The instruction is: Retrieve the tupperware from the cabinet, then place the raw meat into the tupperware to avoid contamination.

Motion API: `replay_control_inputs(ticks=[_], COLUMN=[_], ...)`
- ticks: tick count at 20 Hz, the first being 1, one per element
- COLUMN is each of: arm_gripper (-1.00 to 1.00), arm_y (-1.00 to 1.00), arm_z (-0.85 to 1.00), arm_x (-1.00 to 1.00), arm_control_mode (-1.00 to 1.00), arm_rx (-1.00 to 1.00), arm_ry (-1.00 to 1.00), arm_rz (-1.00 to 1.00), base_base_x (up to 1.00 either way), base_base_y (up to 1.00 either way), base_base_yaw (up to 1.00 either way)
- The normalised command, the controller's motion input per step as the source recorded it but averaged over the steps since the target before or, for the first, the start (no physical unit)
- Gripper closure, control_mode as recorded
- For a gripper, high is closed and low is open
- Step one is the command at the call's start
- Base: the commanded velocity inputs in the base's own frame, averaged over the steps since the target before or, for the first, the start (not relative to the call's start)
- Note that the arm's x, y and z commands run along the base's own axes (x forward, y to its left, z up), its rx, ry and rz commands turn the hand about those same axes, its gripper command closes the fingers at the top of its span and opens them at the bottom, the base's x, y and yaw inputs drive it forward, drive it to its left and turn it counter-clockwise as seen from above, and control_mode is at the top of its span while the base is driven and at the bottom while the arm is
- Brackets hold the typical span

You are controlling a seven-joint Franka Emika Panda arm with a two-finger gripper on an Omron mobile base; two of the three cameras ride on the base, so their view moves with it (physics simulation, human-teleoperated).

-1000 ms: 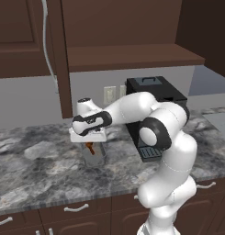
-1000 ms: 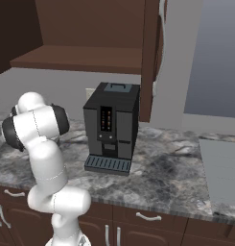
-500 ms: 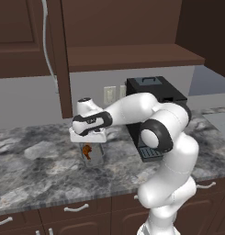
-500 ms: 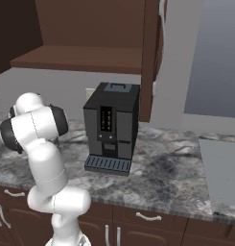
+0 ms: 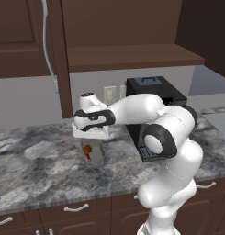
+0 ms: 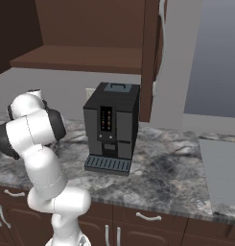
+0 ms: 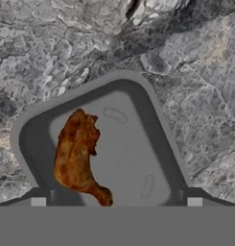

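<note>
The tupperware (image 7: 155, 113), a grey translucent box with a rim, stands on the marble counter (image 7: 200, 72). The raw meat (image 7: 76, 154), an orange-brown drumstick, lies on its floor toward one side. My gripper (image 7: 116, 202) hangs straight above the box, open, its fingertips (image 7: 38, 201) wide apart and touching nothing. From the left base view the gripper (image 5: 92, 139) is just over the tupperware (image 5: 96, 156), with the meat (image 5: 87, 150) showing through the wall. The cabinet (image 5: 118, 23) is open above, its door (image 5: 63, 59) swung out edge-on.
A tall black coffee machine (image 5: 153, 94) stands right of the tupperware, behind my forearm, also seen mid-counter (image 6: 111, 127). A pale grey flat panel (image 6: 224, 173) lies at the counter's right end. Drawers with curved handles (image 5: 76, 208) run below the counter edge.
The jaws have gone from partly closed to wide open. The meat has dropped from between the fingers into the tupperware. The arm has barely moved.
</note>
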Motion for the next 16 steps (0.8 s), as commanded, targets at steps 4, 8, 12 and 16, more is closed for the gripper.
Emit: replay_control_inputs(ticks=[4, 8, 12, 16], arm_gripper=[-1.0, -1.0, -1.0, -1.0], arm_y=[-0.23, -0.26, -0.36, -0.39], arm_z=[0.33, 0.44, 0.49, 0.57], arm_x=[-0.2, -0.33, -0.43, -0.47], arm_control_mode=[-1.0, -1.0, -1.0, -1.0], arm_rx=[0.0, 0.0, 0.02, 0.08], arm_ry=[-0.06, -0.12, -0.15, -0.16], arm_rz=[-0.03, -0.02, 0.0, 0.0], base_base_x=[0.0, 0.0, 0.0, 0.0], base_base_y=[0.0, 0.0, 0.0, 0.0], base_base_yaw=[0.0, 0.0, 0.0, 0.0])
